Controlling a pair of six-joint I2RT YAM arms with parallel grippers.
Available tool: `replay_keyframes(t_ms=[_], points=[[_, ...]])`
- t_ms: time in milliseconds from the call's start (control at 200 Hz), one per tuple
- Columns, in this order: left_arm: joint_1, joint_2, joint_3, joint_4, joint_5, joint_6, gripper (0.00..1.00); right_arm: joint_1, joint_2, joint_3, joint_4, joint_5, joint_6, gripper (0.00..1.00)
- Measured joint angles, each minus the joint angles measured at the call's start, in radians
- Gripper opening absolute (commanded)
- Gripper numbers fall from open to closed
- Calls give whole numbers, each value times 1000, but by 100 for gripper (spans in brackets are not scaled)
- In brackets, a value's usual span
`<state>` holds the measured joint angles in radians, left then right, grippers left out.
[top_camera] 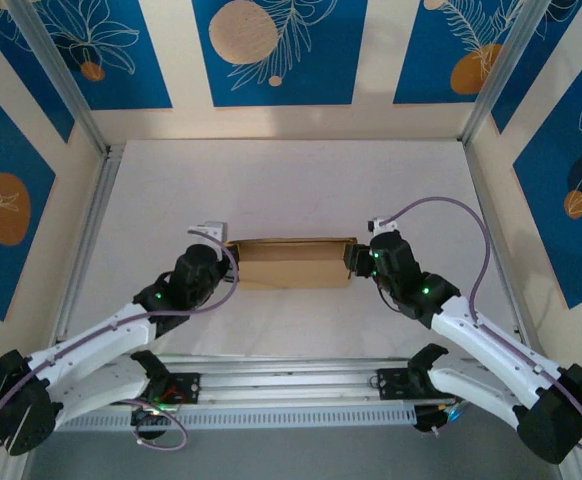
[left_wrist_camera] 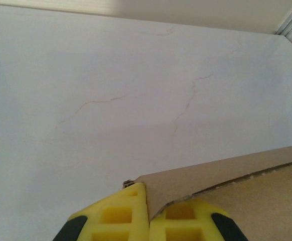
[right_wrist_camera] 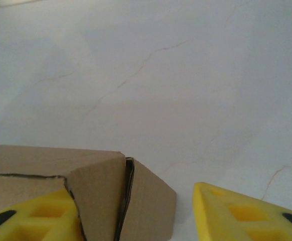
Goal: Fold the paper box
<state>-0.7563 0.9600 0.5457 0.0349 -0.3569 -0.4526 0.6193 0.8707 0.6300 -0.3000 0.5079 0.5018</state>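
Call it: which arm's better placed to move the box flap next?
Left, probably. The left gripper is shut on a flap edge of the paper box, ready to fold. The right gripper stands open, the box's end corner loose between its fingers.

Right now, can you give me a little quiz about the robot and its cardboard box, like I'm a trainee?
1. True or false: the left jaws are pinching an edge of the paper box.
2. Pick one. The right jaws are: A) shut tight on a flap, B) open beside a corner of the box, C) holding a cup.
3. Fill the gap: the box is plain ___ cardboard, on the white table.
Key: 1 true; 2 B; 3 brown.
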Motion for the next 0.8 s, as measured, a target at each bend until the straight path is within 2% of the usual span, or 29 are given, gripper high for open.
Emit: replay_keyframes(t_ms=[125,295,365,415,505,640,795], points=[[0,11,9,0,-3,17,1,-21,-36,30,-57,-68,-12,63],[0,12,14,-6,-4,30,1,-99,-90,92,-96,-215,-15,63],[0,13,18,-13,-4,37,1,-135,-93,127,-104,-274,-8,61],[0,13,18,-15,-4,40,1,-160,-83,159,-116,-302,7,53],[0,13,18,-16,-4,43,1,-212,-8,260,-180,-332,71,46],[-1,13,18,-16,-4,44,1,-248,152,412,-265,-349,171,45],[-1,13,18,-16,-6,44,1,-244,256,469,-341,-364,274,42]])
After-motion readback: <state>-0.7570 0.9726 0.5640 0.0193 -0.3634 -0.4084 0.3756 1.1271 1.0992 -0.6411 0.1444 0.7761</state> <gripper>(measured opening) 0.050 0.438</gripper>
